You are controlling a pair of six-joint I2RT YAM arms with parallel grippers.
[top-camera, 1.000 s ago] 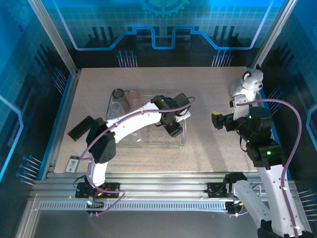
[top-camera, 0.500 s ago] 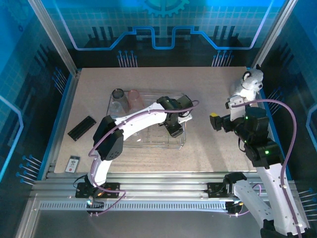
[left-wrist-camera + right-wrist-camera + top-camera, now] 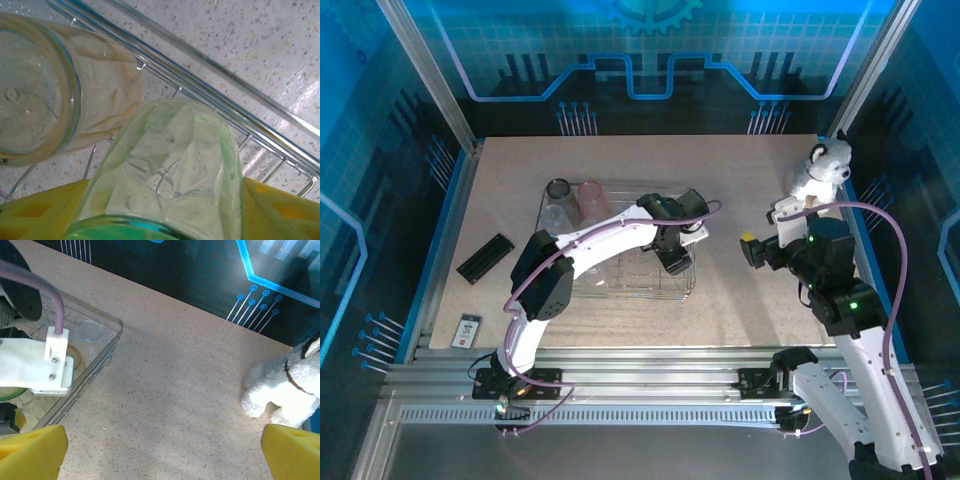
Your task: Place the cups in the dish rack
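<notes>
The left gripper is letting go of the yellow-green cup between its yellow fingers, low over the wires near the right end of the dish rack. The cup stands upside down in the rack, and its long way runs down from the gripper, with the bottom facing the gripper and the open mouth pointing down. A pale cup stands upside down just beside it. The right gripper hangs over the table with its fingers spread wide apart.

White arm links, black joints, purple cables, yellow finger pads, green indicator lights.
</notes>
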